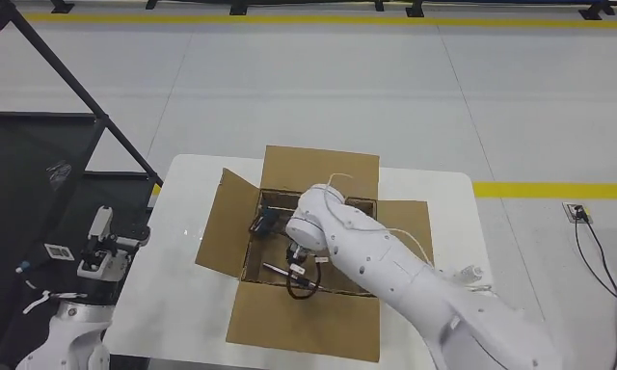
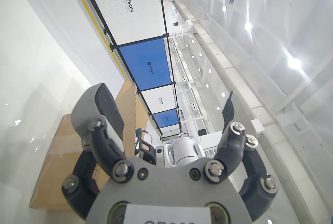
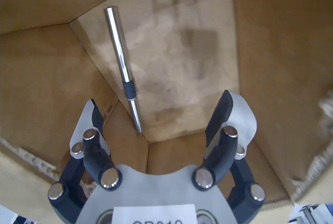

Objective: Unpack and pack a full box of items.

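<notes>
The brown cardboard box [image 1: 318, 168] stands on the white table [image 1: 193, 303] with all four flaps folded outward; the right arm reaches down into it; the right gripper [image 3: 160, 101] hangs inside with fingers spread wide, holding nothing, above the shiny metal rod with a black band [image 3: 121, 53]; the rod lies on the box floor close along one wall's foot, its tapered tip in a corner, with bare floor between it and the opposite wall; the left gripper [image 2: 166, 92], fingers also apart, sits off the table's left edge.
</notes>
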`<action>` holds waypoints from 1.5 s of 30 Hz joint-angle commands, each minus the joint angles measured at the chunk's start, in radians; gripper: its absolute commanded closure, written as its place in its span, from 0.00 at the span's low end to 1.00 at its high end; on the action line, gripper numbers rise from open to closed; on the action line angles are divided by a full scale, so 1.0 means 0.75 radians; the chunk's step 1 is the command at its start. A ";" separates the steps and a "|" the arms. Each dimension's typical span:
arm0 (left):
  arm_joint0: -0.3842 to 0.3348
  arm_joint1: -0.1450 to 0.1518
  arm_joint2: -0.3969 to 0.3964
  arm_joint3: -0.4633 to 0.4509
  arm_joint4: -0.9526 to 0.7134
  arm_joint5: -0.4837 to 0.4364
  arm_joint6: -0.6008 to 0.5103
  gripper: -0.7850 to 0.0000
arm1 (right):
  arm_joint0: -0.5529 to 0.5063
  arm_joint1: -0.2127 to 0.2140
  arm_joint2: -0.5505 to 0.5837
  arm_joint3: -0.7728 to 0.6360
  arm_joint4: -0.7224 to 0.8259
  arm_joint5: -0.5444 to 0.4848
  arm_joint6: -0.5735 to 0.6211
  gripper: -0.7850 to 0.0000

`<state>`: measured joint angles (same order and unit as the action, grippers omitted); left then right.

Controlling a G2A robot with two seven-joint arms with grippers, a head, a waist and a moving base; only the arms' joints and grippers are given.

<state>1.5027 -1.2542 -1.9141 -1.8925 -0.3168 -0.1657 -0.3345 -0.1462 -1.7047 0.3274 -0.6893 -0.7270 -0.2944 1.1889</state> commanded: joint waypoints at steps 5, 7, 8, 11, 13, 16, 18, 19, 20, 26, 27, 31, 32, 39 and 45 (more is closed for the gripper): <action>0.034 0.003 -0.027 -0.054 -0.037 0.042 -0.016 0.00 | -0.022 -0.122 -0.057 0.256 -0.001 -0.028 -0.087 0.00; 0.040 0.005 -0.030 -0.060 -0.031 0.048 -0.026 0.00 | -0.022 -0.152 -0.060 0.323 0.006 -0.046 -0.119 0.00; 0.041 0.005 -0.031 -0.062 -0.028 0.049 -0.031 0.00 | -0.020 -0.164 -0.057 0.353 0.013 -0.052 -0.135 0.00; 0.041 0.005 -0.031 -0.062 -0.028 0.049 -0.031 0.00 | -0.009 -0.181 -0.051 0.400 0.022 -0.057 -0.148 0.00; 0.041 0.005 -0.031 -0.062 -0.028 0.049 -0.031 0.00 | -0.009 -0.181 -0.051 0.400 0.022 -0.057 -0.148 0.00; 0.041 0.005 -0.031 -0.062 -0.028 0.049 -0.031 0.00 | -0.009 -0.181 -0.051 0.400 0.022 -0.057 -0.148 0.00; 0.041 0.005 -0.031 -0.062 -0.028 0.049 -0.031 0.00 | -0.009 -0.181 -0.051 0.400 0.022 -0.057 -0.148 0.00; 0.041 0.005 -0.031 -0.062 -0.028 0.049 -0.031 0.00 | -0.009 -0.181 -0.051 0.400 0.022 -0.057 -0.148 0.00; 0.041 0.005 -0.031 -0.062 -0.028 0.049 -0.031 0.00 | -0.009 -0.181 -0.051 0.400 0.022 -0.057 -0.148 0.00; 0.041 0.005 -0.031 -0.062 -0.028 0.049 -0.031 0.00 | -0.044 -0.176 -0.074 0.380 -0.068 -0.069 -0.193 0.00; 0.041 0.005 -0.031 -0.062 -0.028 0.049 -0.031 0.00 | -0.046 -0.177 -0.081 0.371 -0.089 -0.083 -0.190 0.00; 0.041 0.005 -0.031 -0.062 -0.028 0.049 -0.031 0.00 | -0.045 -0.178 -0.088 0.356 -0.135 -0.104 -0.173 0.00; 0.041 0.005 -0.031 -0.062 -0.028 0.049 -0.031 0.00 | -0.046 -0.179 -0.088 0.352 -0.142 -0.108 -0.169 0.00; 0.041 0.005 -0.031 -0.062 -0.028 0.049 -0.031 0.00 | -0.065 -0.191 -0.092 0.353 -0.186 -0.130 -0.138 0.02; 0.041 0.005 -0.031 -0.062 -0.028 0.049 -0.031 0.00 | -0.077 -0.205 -0.085 0.393 -0.203 -0.151 -0.157 0.27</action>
<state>1.5337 -1.2503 -1.9372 -1.9388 -0.3376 -0.1289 -0.3574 -0.2025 -1.8566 0.2627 -0.3995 -0.8765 -0.4058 1.0742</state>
